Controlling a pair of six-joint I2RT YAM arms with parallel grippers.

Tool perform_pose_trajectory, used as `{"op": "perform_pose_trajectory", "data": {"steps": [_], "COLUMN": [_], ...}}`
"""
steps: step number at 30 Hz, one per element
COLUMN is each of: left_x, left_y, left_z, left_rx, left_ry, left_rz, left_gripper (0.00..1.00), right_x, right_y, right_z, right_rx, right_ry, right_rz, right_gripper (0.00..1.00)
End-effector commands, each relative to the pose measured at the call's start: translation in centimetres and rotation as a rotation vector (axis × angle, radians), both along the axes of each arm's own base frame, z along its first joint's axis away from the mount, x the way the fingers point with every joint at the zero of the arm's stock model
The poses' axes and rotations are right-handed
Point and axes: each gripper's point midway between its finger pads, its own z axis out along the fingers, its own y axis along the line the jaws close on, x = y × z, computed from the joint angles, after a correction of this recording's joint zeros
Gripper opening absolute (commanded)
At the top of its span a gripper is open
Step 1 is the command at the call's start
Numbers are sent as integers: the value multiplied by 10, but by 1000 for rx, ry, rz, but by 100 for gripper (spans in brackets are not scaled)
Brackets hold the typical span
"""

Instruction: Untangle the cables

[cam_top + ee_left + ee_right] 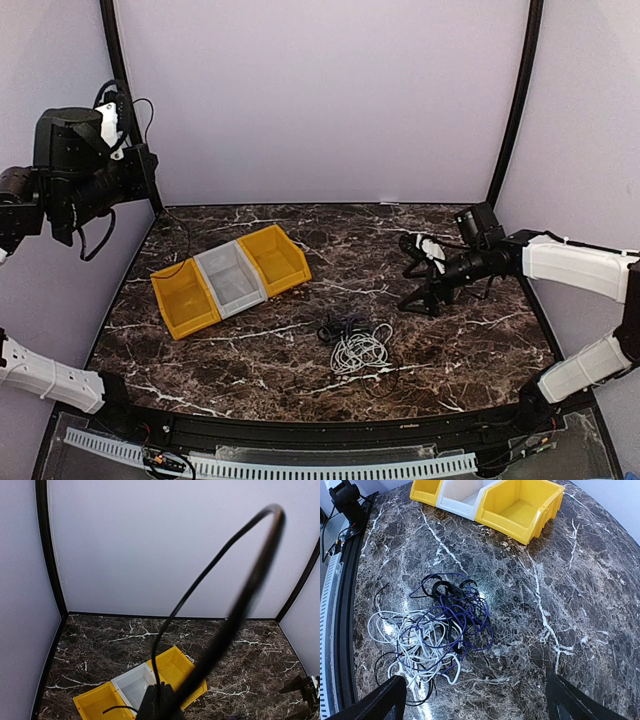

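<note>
Pale lilac walls (320,100) close the space on three sides, with black posts (515,100) in the far corners. The table (480,340) is dark brown marble veined with white.

Three open bins stand touching in a slanted row toward the left edge of the table. A yellow bin (183,300) is nearest that edge, a white bin (232,280) is in the middle, and a second yellow bin (276,258) is farthest in. The end of a black cable (200,582) lies in the first yellow bin. From there it rises to the left pincer (157,705), which is held high above the left edge. Its fingers look closed together on the cable, which arches in a tall loop in front of the wrist camera.

The rest of the cables (355,342) lie in a loose heap on the marble near the middle of the near edge, well apart from the bins. White, blue-violet and black cords are looped through one another there.

The right pincer (475,700) hangs low over the table toward the right edge. Its fingers are spread wide and hold nothing, and it faces the heap.
</note>
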Motion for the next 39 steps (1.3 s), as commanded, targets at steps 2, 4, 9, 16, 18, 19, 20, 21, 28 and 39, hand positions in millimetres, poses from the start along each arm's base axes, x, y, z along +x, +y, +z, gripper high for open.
{"op": "perform_pose_trajectory", "data": {"steps": [2, 4, 9, 16, 18, 19, 20, 21, 28, 39], "left_x": [2, 4, 8, 13, 14, 13, 14, 13, 13, 19], "left_y": [16, 20, 19, 10, 9, 11, 11, 12, 19, 22], "left_z": [-2, -3, -4, 15, 24, 32, 34, 40, 48, 26], "left_rx": [-14, -4, 13, 35, 46, 47, 53, 53, 74, 122], "left_ry": [-4, -7, -6, -17, -27, -37, -38, -49, -70, -47], "left_rz": [16, 30, 24, -3, -2, -1, 2, 3, 33, 64], "left_gripper": [0, 0, 0, 0, 0, 0, 0, 0, 0, 0], "right_x": [10, 9, 8, 7, 8, 8, 8, 8, 8, 8], "right_y": [5, 6, 5, 6, 5, 5, 5, 5, 5, 4], "right_z": [14, 12, 10, 9, 8, 8, 7, 7, 5, 2], "right_rx": [52, 50, 50, 49, 46, 45, 44, 43, 39, 33], "right_ry": [-82, -74, -72, -70, -70, -71, -70, -69, -66, -61], "right_rz": [19, 22, 27, 30, 29, 28, 28, 27, 27, 27], "right_gripper": [98, 98, 98, 98, 98, 98, 97, 97, 97, 97]}}
